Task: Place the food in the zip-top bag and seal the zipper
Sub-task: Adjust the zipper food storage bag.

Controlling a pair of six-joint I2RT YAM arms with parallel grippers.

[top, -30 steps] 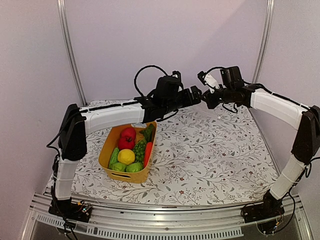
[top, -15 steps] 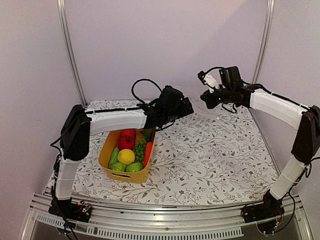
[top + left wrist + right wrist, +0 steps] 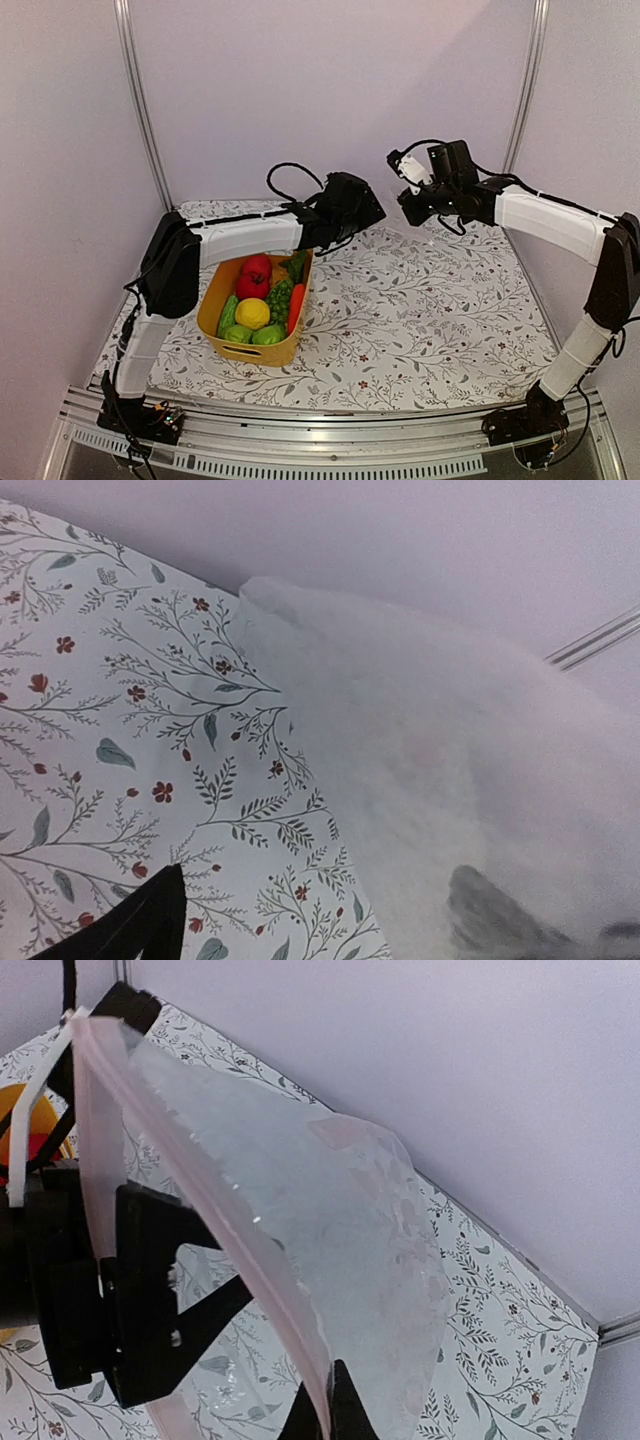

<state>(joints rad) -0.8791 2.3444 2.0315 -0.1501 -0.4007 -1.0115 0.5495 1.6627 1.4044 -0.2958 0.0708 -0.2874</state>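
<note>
From above: all the food sits in the yellow basket on the desk.

Left wrist: the left end effector is spread wide, with the zip-top bag just beside it.

Right wrist: the right end effector pinches the zipper and holds the bag up.

I think the next move is to grab the bag's other lip and open it.

Your surface is white with grey-green sprigs and red flowers. The basket is yellow, the food red, yellow, green. The zip-top bag is clear, its zipper pinkish.

Food piled in basket; clear zip-top bag held aloft by zipper.
</note>
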